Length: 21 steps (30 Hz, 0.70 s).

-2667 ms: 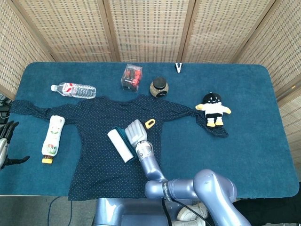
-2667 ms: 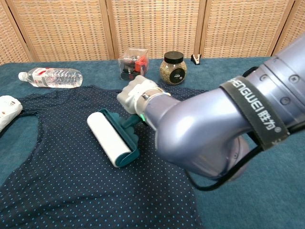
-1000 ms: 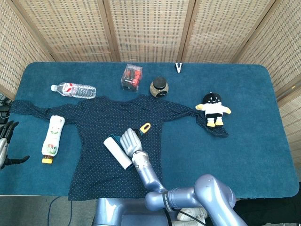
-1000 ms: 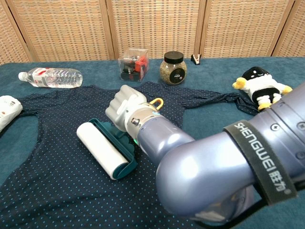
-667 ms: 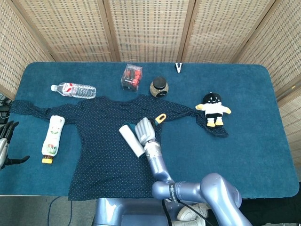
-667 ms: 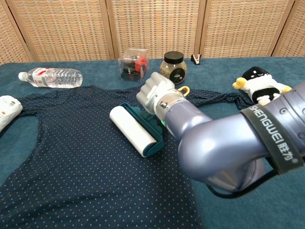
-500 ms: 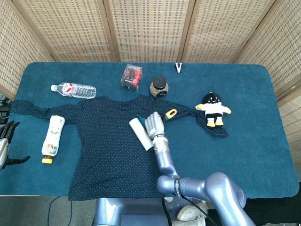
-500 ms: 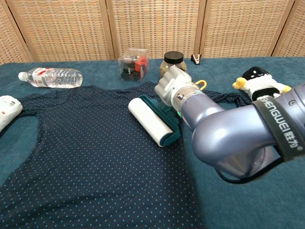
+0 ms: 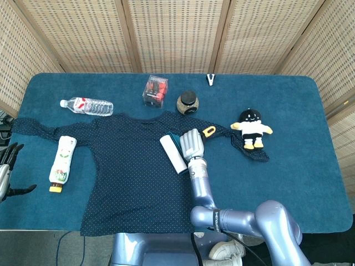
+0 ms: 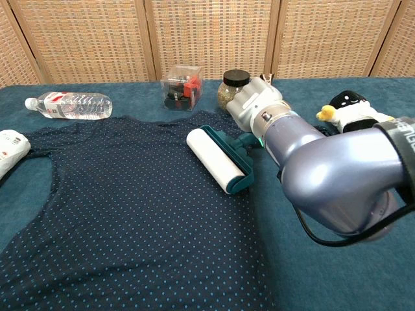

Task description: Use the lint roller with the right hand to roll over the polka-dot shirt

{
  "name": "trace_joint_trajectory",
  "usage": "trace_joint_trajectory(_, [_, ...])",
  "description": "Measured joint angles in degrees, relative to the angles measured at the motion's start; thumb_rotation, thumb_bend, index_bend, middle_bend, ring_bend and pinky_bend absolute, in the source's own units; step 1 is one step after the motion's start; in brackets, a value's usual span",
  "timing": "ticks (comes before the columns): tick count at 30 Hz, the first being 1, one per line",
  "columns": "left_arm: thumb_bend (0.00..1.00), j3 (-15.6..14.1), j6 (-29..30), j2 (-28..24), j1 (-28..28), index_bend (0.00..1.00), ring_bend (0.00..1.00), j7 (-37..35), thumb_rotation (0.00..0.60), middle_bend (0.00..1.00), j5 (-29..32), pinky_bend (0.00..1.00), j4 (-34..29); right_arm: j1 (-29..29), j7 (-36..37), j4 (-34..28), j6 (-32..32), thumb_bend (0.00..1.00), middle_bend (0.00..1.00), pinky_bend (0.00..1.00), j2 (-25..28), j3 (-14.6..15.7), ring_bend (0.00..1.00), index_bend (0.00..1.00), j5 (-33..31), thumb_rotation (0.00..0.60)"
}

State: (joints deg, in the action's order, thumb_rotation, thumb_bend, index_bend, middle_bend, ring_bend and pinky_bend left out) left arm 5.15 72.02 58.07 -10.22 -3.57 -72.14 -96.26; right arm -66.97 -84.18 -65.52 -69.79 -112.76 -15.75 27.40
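- Now, the table [image 9: 310,183], covered in blue cloth, spreads wide in front of the wicker screens [image 9: 172,33].
- On it the polka-dot shirt [image 9: 133,177] lies flat, left of centre, sleeves stretched left and right.
- From the near edge the right arm [image 9: 238,221] reaches forward to the shirt's right side.
- At its tip the right hand [image 9: 192,143] grips the teal handle of the lint roller [image 9: 172,154], fingers wrapped around it.
- That roller's white drum rests on the shirt's upper right part, just left of the hand.
- At the far left edge the left hand [image 9: 6,169] holds nothing, fingers apart.
- Beside the left sleeve lies a white bottle [image 9: 61,160]; a water bottle [image 9: 87,105] lies farther back.
- Right of the shirt sits a plush toy [image 9: 251,128].
- Past the collar stand a clear box [image 9: 155,90] and a dark-lidded jar [image 9: 188,102].
- Farthest back sits a small clip [image 9: 211,80].
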Motion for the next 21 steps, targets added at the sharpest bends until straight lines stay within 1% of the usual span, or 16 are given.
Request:
trace_joint_trajectory(4, [0.00,-0.3,0.6,-0.6,0.4,0.00,0.00,-1.8,0.600,0.00,-1.5,0.00,0.0,1.8,1.9,-6.5,-2.8,0.00,1.00,1.00,3.6,0.1,1.00,0.00,2.5,0.600])
trace_joint_trajectory(7, [0.00,-0.6,1.2,-1.1,0.8,0.00,0.00,-3.1,0.600,0.00,-3.1,0.00,-0.1,4.2,5.3,-13.4,-5.0,0.00,0.99,1.00,7.8,0.9,1.00,0.00,6.4,0.600])
trace_joint_trajectory(9, [0.00,-0.9,1.6,-1.3,1.0,0.00,0.00,-3.8,0.600,0.00,-4.2,0.00,-0.1,6.2,9.7,-18.0,-6.2,0.00,0.95,1.00,10.9,1.9,1.00,0.02,10.8,0.600])
trace_joint_trajectory(10, [0.00,-1.0,1.8,-1.4,1.1,0.00,0.00,-4.0,0.600,0.00,-4.5,0.00,-0.2,7.1,12.0,-19.5,-6.7,0.00,0.90,0.99,12.2,2.4,0.99,0.03,12.8,0.600])
trace_joint_trajectory(11, [0.00,-1.1,2.0,-1.5,1.2,0.00,0.00,-4.2,0.600,0.00,-4.8,0.00,-0.2,8.4,15.4,-21.1,-7.4,0.00,0.83,0.91,13.9,3.0,0.94,0.04,15.6,0.600])
trace_joint_trajectory(13, [0.00,-1.4,2.8,-1.6,1.5,0.00,0.00,-4.4,0.600,0.00,-5.7,0.00,-0.3,10.6,21.2,-23.3,-8.4,0.00,0.64,0.65,16.5,4.3,0.75,0.02,19.9,0.600])
trace_joint_trajectory(15, [0.00,-1.7,3.6,-1.7,1.9,0.00,0.00,-4.5,0.600,0.00,-6.7,0.00,-0.4,13.6,28.8,-26.0,-9.5,0.00,0.34,0.25,20.3,6.2,0.38,0.00,25.1,0.600])
trace_joint_trajectory(16, [0.00,-1.8,4.0,-1.7,2.0,0.00,0.00,-4.4,0.600,0.00,-7.1,0.00,-0.4,15.0,32.1,-27.2,-9.9,0.00,0.25,0.15,22.1,7.1,0.26,0.00,27.2,0.600])
trace_joint_trajectory(17, [0.00,-1.9,4.4,-1.7,2.2,0.00,0.00,-4.3,0.600,0.00,-7.3,0.00,-0.4,17.0,36.6,-28.9,-10.4,0.00,0.13,0.05,24.7,8.5,0.12,0.00,29.9,0.600])
trace_joint_trajectory(18, [0.00,-2.0,4.8,-1.6,2.4,0.00,0.00,-4.1,0.600,0.00,-7.5,0.00,-0.5,18.5,39.8,-30.3,-10.7,0.00,0.05,0.01,26.8,9.5,0.04,0.00,31.8,0.600])
trace_joint_trajectory(20, [0.00,-2.2,5.5,-1.6,2.6,0.00,0.00,-3.7,0.600,0.00,-8.1,0.00,-0.6,22.4,46.7,-33.4,-11.6,0.00,0.00,0.00,31.6,12.1,0.00,0.00,36.0,0.600])
trace_joint_trajectory(21, [0.00,-2.3,6.0,-1.4,2.8,0.00,0.00,-3.3,0.600,0.00,-8.5,0.00,-0.6,24.2,49.3,-34.6,-12.0,0.00,0.00,0.00,33.7,13.2,0.00,0.00,37.7,0.600])
